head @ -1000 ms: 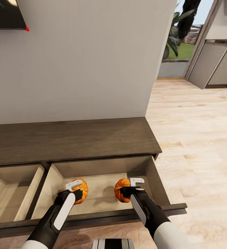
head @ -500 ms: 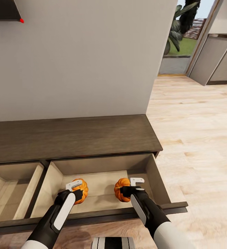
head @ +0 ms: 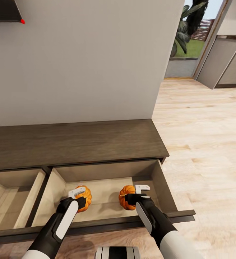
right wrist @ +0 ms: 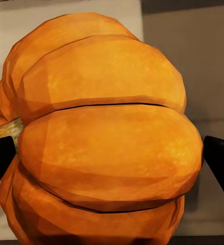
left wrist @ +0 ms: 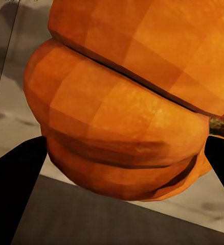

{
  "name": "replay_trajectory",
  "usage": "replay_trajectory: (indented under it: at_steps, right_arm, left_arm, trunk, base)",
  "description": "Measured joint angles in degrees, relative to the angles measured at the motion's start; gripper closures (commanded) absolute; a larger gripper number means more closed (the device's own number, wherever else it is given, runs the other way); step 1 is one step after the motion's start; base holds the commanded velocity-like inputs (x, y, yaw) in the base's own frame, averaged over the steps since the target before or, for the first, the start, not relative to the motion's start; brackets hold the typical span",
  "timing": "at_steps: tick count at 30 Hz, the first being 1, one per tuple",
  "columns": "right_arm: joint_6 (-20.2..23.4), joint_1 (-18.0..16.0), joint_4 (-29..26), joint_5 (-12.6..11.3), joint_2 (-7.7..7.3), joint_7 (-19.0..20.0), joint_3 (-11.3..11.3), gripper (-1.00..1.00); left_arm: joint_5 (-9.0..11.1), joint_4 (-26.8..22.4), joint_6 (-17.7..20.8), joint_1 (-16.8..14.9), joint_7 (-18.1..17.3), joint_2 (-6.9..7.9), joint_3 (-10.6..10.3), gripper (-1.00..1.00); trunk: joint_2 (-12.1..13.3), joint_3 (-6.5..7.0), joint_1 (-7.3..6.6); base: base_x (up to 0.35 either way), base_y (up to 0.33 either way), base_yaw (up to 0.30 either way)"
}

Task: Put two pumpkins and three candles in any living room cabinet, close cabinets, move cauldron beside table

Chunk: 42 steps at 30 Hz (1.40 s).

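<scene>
Both arms reach forward and down from the bottom of the head view into the open right-hand drawer (head: 157, 187) of the dark-brown cabinet (head: 74, 144), forearms roughly parallel and angled slightly inward. The left gripper (head: 78, 197) pinches the left pumpkin (head: 84, 197) between its fingers, and the right gripper (head: 137, 194) pinches the right pumpkin (head: 125, 197) the same way; the two pumpkins sit apart over the pale drawer floor, whether resting on it or held just above cannot be told. In the left wrist view the left pumpkin (left wrist: 127, 102) bulges between two dark fingertips (left wrist: 15, 194), a bit of stem at one edge. In the right wrist view the right pumpkin (right wrist: 102, 132) sits between dark fingertips (right wrist: 222, 163), its stem poking out beside one of them. A second open drawer (head: 13, 201) is cut off by the frame edge. A dark screen (head: 3, 10) high on the wall (head: 89, 61) is mostly cropped. No writing is legible anywhere.
</scene>
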Motion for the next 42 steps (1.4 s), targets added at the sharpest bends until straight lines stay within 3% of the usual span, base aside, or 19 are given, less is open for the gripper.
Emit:
replay_trajectory:
  at_steps: [1,16,17,21,30,42]
  right_arm:
    - [0.0,0.0,0.0,0.0,0.0,0.0,0.02,1.0]
    - [-0.04,0.0,-0.01,0.0,0.0,0.05,0.01,1.0]
    - [-0.13,0.0,0.03,-0.02,0.0,0.07,0.02,-1.0]
    - [-2.57,0.0,0.33,0.01,0.0,-0.09,0.0,-1.0]
    - [-3.42,0.0,0.4,0.01,0.0,-3.23,0.0,-1.0]
    - [-3.1,0.0,0.21,-0.13,0.0,-3.35,0.01,-1.0]
  left_arm:
    - [0.0,-0.1,0.0,0.0,0.0,0.0,-0.05,-1.0]
    - [0.03,-0.31,0.04,0.0,-0.05,0.0,-0.1,-1.0]
    - [0.03,-0.31,0.04,0.0,-0.05,0.0,-0.1,-1.0]
    - [0.1,-0.31,0.04,0.0,-0.05,0.0,-0.1,-1.0]
    - [0.12,-0.25,0.11,0.0,-0.05,0.0,-0.1,-1.0]
    - [0.71,-0.89,0.93,0.0,-0.36,0.05,0.39,-1.0]
  trunk:
    - [0.0,0.0,0.0]
    - [0.0,0.0,0.0]
    - [0.0,0.0,0.0]
    - [0.0,0.0,0.0]
    - [0.0,0.0,0.0]
    - [0.16,2.65,-0.31]
  base:
    - [0.0,0.0,0.0]
    - [0.0,0.0,0.0]
    - [0.0,0.0,0.0]
    - [0.0,0.0,0.0]
    - [0.0,0.0,0.0]
    - [0.0,0.0,0.0]
